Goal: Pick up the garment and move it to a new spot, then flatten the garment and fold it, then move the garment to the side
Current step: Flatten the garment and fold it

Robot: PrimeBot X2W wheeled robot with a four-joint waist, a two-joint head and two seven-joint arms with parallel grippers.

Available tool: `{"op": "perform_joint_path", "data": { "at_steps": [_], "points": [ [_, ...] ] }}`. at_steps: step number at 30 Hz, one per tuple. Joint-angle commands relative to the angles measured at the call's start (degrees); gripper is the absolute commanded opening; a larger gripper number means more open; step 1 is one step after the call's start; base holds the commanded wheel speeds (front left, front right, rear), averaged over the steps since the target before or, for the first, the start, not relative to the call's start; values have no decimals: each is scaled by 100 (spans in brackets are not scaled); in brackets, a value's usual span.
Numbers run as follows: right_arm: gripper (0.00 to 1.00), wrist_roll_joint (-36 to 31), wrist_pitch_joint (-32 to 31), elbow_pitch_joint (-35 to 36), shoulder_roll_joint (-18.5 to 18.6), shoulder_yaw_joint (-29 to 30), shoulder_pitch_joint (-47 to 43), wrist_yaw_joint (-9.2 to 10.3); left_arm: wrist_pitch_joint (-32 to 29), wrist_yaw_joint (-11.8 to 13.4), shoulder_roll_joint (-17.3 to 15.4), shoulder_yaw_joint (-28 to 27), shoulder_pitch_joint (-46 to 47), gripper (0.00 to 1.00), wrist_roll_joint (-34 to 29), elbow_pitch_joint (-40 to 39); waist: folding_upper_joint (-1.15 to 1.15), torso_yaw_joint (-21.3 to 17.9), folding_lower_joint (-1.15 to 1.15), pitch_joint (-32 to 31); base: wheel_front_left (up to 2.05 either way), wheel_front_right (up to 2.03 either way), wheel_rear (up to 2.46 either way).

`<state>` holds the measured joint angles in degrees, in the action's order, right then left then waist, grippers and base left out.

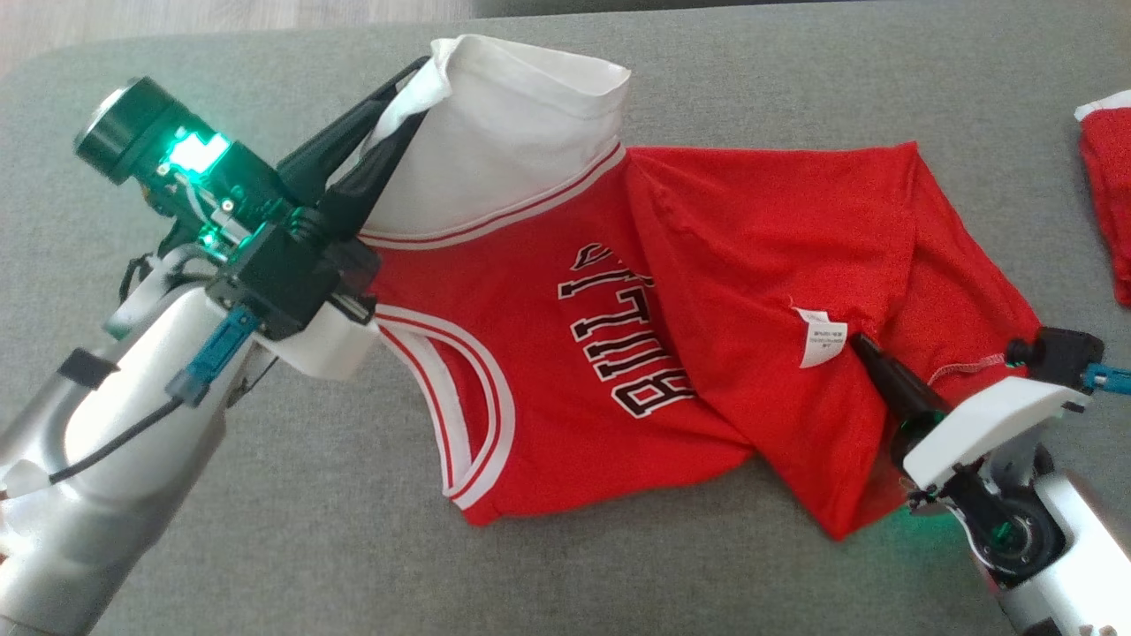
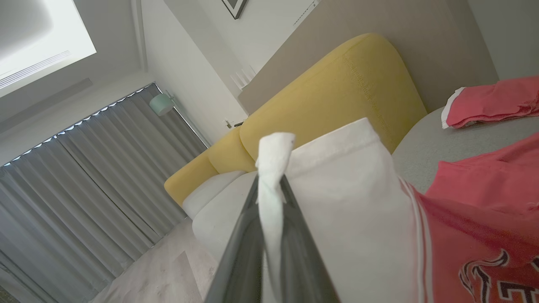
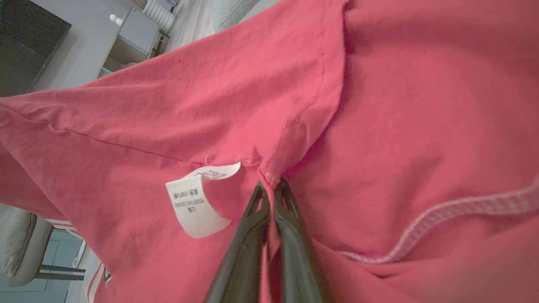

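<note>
1. Location: the red knit jersey point(image 1: 707, 291), with white-striped trim and black chest lettering, lies spread across the grey upholstered cushion point(image 1: 265, 530), roughly centred in the head view. It is partly lifted at the robot's left.
2. The left tool point(image 1: 413, 88) is clamped on the edge of the jersey's white cloth panel point(image 1: 504, 150). In the left wrist view the fingers are pressed together with a bunched strip of white cloth pinched between them. The panel stands up off the cushion like a tent.
3. The right tool point(image 1: 861, 346) is closed on red fabric at a seam just beside the white care label point(image 1: 822, 336). The right wrist view shows the tips together with a pleat of cloth caught in them.
4. Why held this way (judgement): the two grips sit at opposite ends, so pulling them apart should tension the cloth for lifting or flattening. The exposed label suggests the hem end is turned over and needs unfolding.
5. Orientation: the long axis runs left to right in the head view. The white panel and armhole end points to the robot's left, the hem end to its right. The lettering reads sideways, with its tops toward the left.
6. A second red cloth point(image 1: 1109, 177) lies well apart at the far right edge.
</note>
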<state>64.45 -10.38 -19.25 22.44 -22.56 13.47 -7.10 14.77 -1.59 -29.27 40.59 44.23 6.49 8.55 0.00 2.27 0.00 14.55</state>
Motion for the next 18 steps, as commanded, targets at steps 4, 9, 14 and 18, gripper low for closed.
{"op": "perform_joint_path", "data": {
  "at_steps": [4,9,14,18],
  "points": [
    [0,-19,295,279,238,-70,119,-39,22,-15,-254,-366,230,0,-51,-146,0,-39,0,-55,0,0,0],
    [0,-113,653,508,519,21,156,-39,22,12,-296,-410,204,0,-98,-198,0,-99,0,-196,0,0,0],
    [0,-452,1132,873,1042,310,295,-39,22,66,-401,-566,254,0,-158,-467,0,-231,0,-516,0,0,0],
    [0,-610,1183,1340,1434,704,415,-39,23,69,-608,-792,385,0,-169,-679,0,-360,0,-832,0,0,0]
  ]
}}
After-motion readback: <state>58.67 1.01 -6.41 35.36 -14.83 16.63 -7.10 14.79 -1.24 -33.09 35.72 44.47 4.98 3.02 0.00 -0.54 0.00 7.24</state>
